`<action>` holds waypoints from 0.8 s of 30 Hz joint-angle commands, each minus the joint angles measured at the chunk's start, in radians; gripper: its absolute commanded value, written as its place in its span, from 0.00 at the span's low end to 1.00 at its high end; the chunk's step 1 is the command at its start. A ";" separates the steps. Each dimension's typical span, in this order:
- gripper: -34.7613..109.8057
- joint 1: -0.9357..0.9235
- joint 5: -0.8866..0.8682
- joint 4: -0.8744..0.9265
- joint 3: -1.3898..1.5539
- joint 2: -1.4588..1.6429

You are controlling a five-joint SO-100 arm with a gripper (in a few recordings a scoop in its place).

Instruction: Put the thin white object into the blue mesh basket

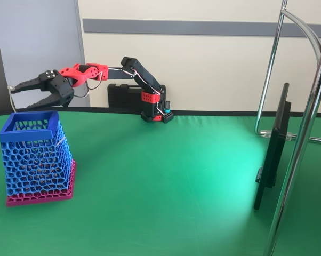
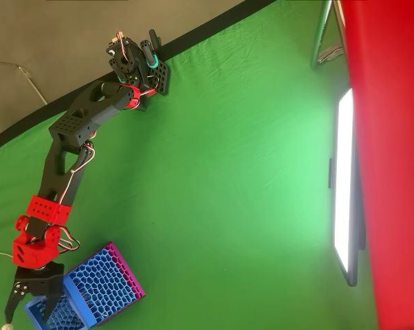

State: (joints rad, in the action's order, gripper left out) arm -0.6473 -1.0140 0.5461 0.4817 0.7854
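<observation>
Claw (image 1: 23, 94) is spread wide, both black fingers apart in a V, nothing between them that I can make out. In the fixed view it hangs at about 12 o'clock over the blue mesh basket (image 1: 37, 160), just above the rim and clear of it. Overhead view puts the claw (image 2: 25, 306) at the 9 o'clock side of the basket (image 2: 97, 289), one finger crossing over the rim corner.

The basket stands upright on the green worktop (image 1: 166, 181) on its magenta base, blue lattice walls tapering up to a solid blue square rim. It sits at the 8 o'clock corner of the overhead view.

The thin white object: a pale sliver (image 1: 59, 140) shows against the lattice just below the rim at the 3 o'clock side of the basket in the fixed view. It could be the stick resting inside, but it is too small to say for sure.

The arm (image 2: 69, 137) stretches out nearly flat from its base at the far worktop edge (red wrist, black links). A black case (image 1: 126, 98) sits behind the base. A flat screen (image 1: 272, 154) stands edge-on at 3 o'clock, with chrome stand tubes (image 1: 304, 138) next to it.
</observation>
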 commanded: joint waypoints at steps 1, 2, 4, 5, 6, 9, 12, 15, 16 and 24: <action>0.47 0.002 -0.074 0.031 -0.069 0.075; 0.47 0.006 -0.083 0.046 -0.103 0.066; 0.47 0.014 -0.089 0.061 -0.186 0.020; 0.47 0.015 -0.087 0.058 -0.213 0.000; 0.47 0.015 -0.087 0.052 -0.232 -0.014; 0.47 0.017 -0.066 0.046 -0.321 -0.075; 0.47 0.018 -0.028 -0.018 -0.357 -0.114; 0.47 0.029 -0.005 -0.072 -0.354 -0.127; 0.47 0.037 -0.002 -0.075 -0.351 -0.127; 0.46 0.078 0.015 -0.091 -0.325 -0.109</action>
State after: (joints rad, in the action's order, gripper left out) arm -0.5829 -1.0063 0.4786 0.1687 0.6458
